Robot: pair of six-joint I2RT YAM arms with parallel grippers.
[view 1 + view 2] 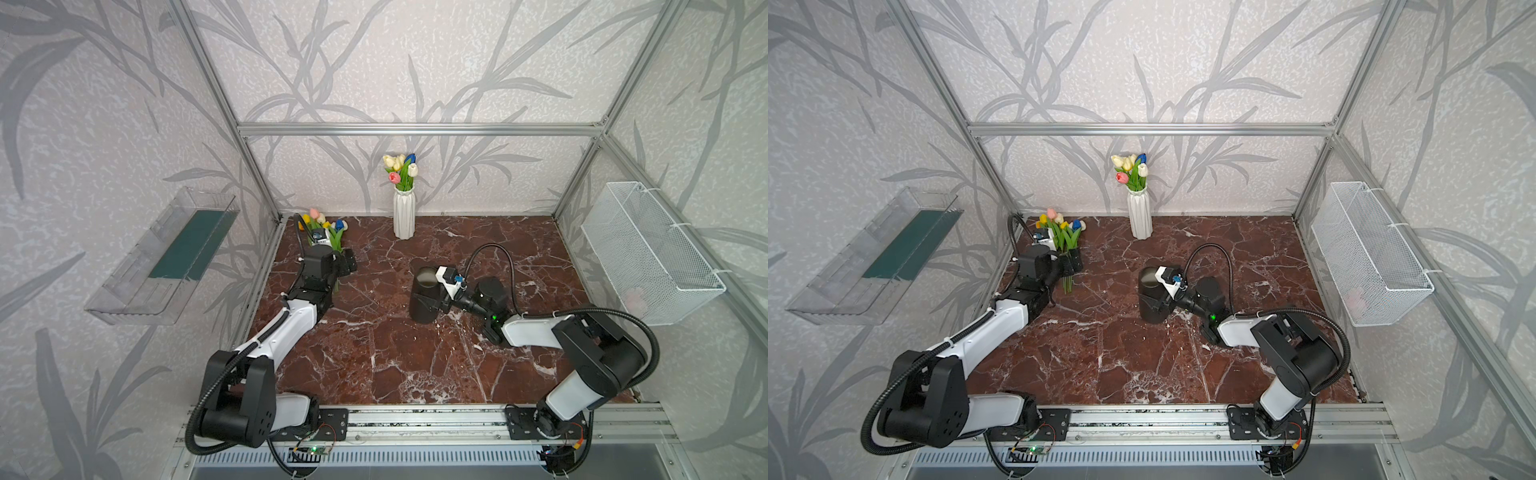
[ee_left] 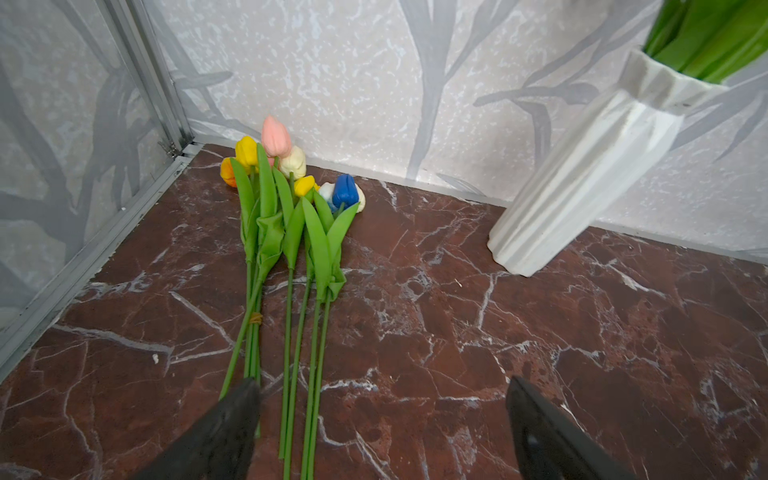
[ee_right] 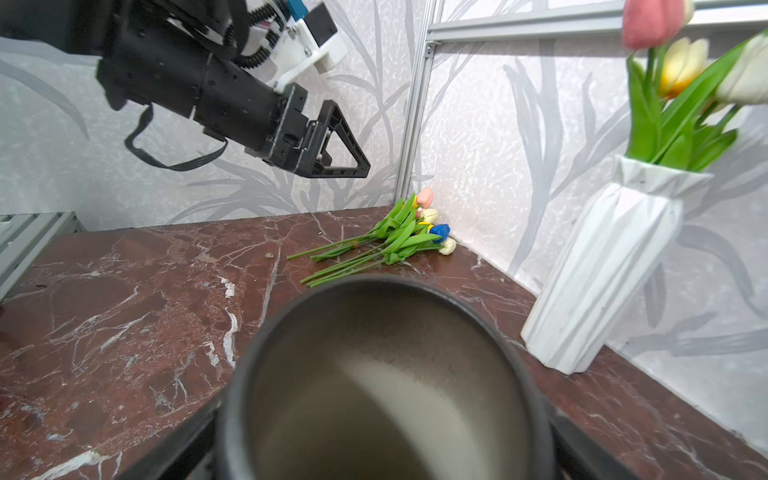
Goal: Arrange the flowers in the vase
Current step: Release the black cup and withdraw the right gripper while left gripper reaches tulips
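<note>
The step in hand looked like the pick-up of the next flower. The loose flowers [image 2: 286,216] lay flat on the bench [image 1: 374,353] in its back left corner, heads towards the wall and stems pointing out into the open. There were heads in pink, yellow, orange, cream and blue, and a yellowish tie [image 2: 255,318] bound a few of the stems. The left gripper [image 2: 380,382] hung above the stem ends with its jaws spread wide and nothing between them. The right wrist view showed it well clear of the bench. The stems ran under the gap between the jaws, crowded towards one finger rather than centred. The right gripper [image 1: 430,307] sat at the dark vase [image 1: 1148,303], which stood upright and empty near the middle of the bench. Its jaws stood on either side of the whole vase, but I could not tell whether they pressed on it or merely flanked it. A white vase [image 1: 404,216] at the back wall already held several tulips [image 1: 401,168]. Being empty and attended, the dark vase seemed the one due for filling. The next move probably called for the left gripper to come down, line up on a single stem and close on it alone. The closely packed stems and the tie risked lifting several at once.
</note>
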